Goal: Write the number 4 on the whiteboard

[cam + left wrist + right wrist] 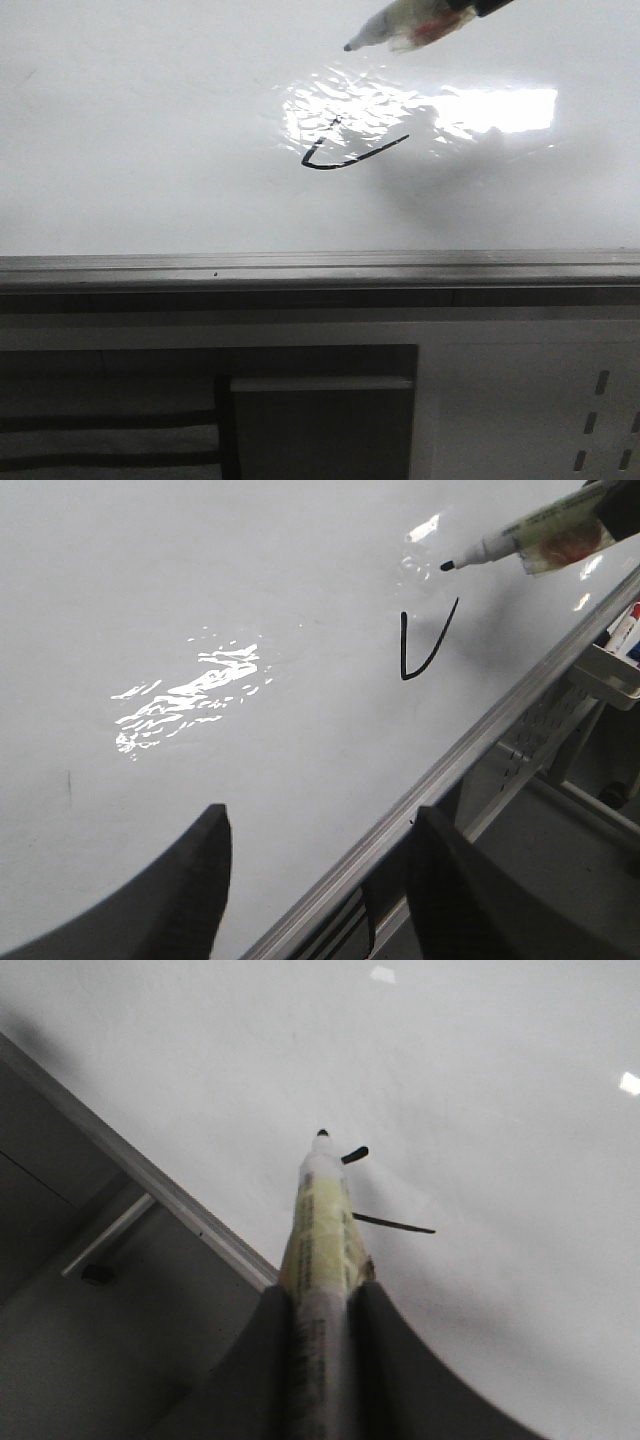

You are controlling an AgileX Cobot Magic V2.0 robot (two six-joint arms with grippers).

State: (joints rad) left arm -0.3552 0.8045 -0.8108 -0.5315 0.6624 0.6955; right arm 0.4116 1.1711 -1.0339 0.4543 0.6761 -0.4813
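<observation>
The right end effector (320,1305) is clamped on a marker (322,1230), with one dark finger (265,1360) on each side of its body. The marker looks light, thin and stiff, and its smooth plastic could slip, so a firm hold around the middle, like this one, seems best. Its black tip (348,46) hangs just above the whiteboard (130,150) and does not touch it.

The whiteboard is big, flat, hard and shiny, with a grey metal rim (300,265) along its near edge. The number 4 (350,152) is only partly drawn: one short line down and one slanted line, like a tick. It sits beside the bright glare patch (400,105). I think the last long stroke is not drawn yet.

The left end effector (320,880) is spread apart, holds nothing, and hangs over the board's rim.
</observation>
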